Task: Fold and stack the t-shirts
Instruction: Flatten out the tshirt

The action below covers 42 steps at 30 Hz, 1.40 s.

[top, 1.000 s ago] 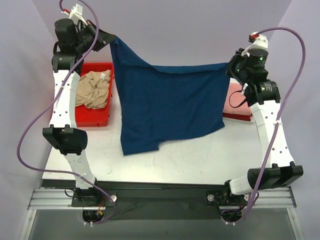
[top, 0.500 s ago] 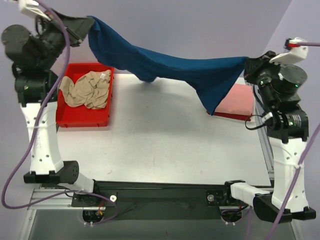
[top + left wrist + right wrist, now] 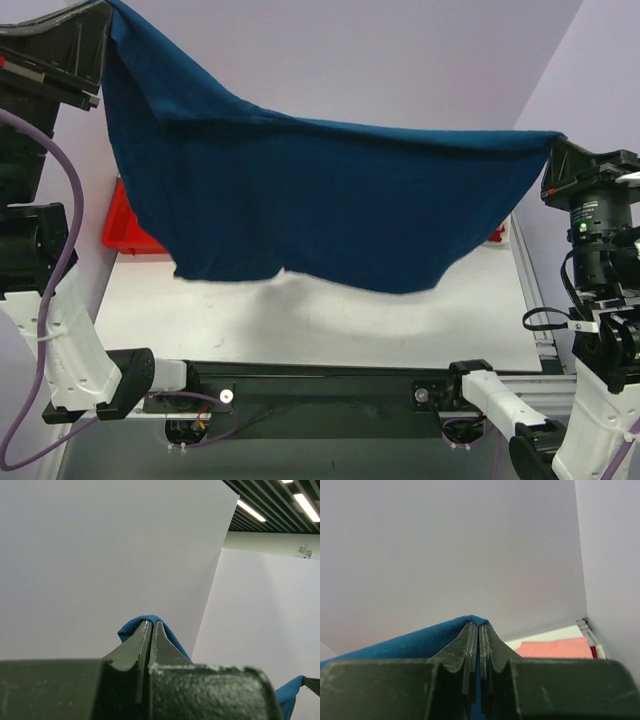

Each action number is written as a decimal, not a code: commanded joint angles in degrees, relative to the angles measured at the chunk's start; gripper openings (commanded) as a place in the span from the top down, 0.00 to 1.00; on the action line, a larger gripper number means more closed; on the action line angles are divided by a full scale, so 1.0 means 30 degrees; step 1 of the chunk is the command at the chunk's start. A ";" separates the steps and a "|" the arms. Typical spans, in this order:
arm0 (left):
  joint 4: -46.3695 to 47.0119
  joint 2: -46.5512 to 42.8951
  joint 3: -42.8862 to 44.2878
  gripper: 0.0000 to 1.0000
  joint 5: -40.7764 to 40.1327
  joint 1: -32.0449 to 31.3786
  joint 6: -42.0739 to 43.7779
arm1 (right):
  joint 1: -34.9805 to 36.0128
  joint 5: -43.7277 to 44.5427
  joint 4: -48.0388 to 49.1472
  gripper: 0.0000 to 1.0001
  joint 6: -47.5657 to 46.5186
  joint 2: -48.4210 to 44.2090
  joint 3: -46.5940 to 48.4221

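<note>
The navy blue t-shirt (image 3: 320, 200) hangs spread wide in the air between my two arms, high above the table (image 3: 330, 315), no print showing. My left gripper (image 3: 100, 25) is shut on its top left corner; in the left wrist view the cloth (image 3: 142, 622) pokes out past the closed tips (image 3: 151, 625). My right gripper (image 3: 553, 150) is shut on the top right corner; the right wrist view shows blue cloth (image 3: 410, 642) pinched at the closed tips (image 3: 479, 626). A salmon-pink shirt (image 3: 555, 647) lies folded on the table far right.
A red bin (image 3: 125, 230) stands at the left of the table, mostly hidden behind the hanging shirt. A red edge (image 3: 497, 236) peeks out at the right behind the shirt. The beige shirt is hidden.
Both arms have swung up and toward the camera, lifting the navy shirt off the table. It now hangs stretched in the air and covers the bin and the pink shirt.
</note>
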 commanded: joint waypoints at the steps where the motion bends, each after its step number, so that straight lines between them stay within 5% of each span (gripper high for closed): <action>1: 0.1351 0.1852 -0.2207 1.00 0.0783 -0.0021 -0.1100 | 0.0015 0.1384 -0.1000 1.00 0.0223 0.1111 -0.1355; 8: 0.0243 0.8675 -0.5232 1.00 0.2109 -0.2275 -0.0842 | -0.2705 -0.2623 0.2441 1.00 0.1658 0.4678 -0.9582; 11: -0.0927 1.3068 -0.4446 0.58 0.2724 -0.2804 -0.0491 | -0.3471 -0.3449 0.3099 0.96 0.1573 0.8223 -1.1348; 12: -0.2236 1.4123 -0.3920 0.39 0.2812 -0.3066 -0.0228 | -0.3762 -0.3652 0.3013 0.83 0.1571 0.9336 -1.1233; 13: -0.3003 1.5961 -0.2580 0.14 0.2842 -0.3184 0.0065 | -0.3939 -0.3857 0.2780 0.54 0.1600 1.1290 -1.1087; 14: -0.3678 1.6618 -0.2103 0.03 0.2581 -0.3360 0.0793 | -0.4086 -0.4063 0.2459 0.39 0.1600 1.2093 -1.0941; 16: -0.5175 1.7092 -0.1543 0.03 0.2054 -0.4004 0.1529 | -0.4175 -0.4327 0.1871 0.17 0.1688 1.3238 -1.0386; 21: -0.4888 1.4579 -0.6065 0.03 0.1787 -0.4884 0.3055 | -0.4087 -0.4884 0.1139 0.02 0.1367 1.2688 -0.9886; 27: -0.5882 1.0799 -1.2396 0.03 -0.0554 -0.6318 0.4696 | -0.3297 -0.5061 -0.0706 0.00 0.1014 1.1194 -1.0469; 32: -0.3691 0.8277 -1.6360 0.03 -0.0822 -0.7900 0.2975 | -0.2565 -0.5266 -0.1587 0.00 0.1716 1.0432 -1.2282; 42: -0.1225 1.1173 -1.8795 0.03 0.0558 -0.9865 0.1415 | -0.2154 -0.5500 -0.1559 0.00 0.2539 1.0781 -1.4806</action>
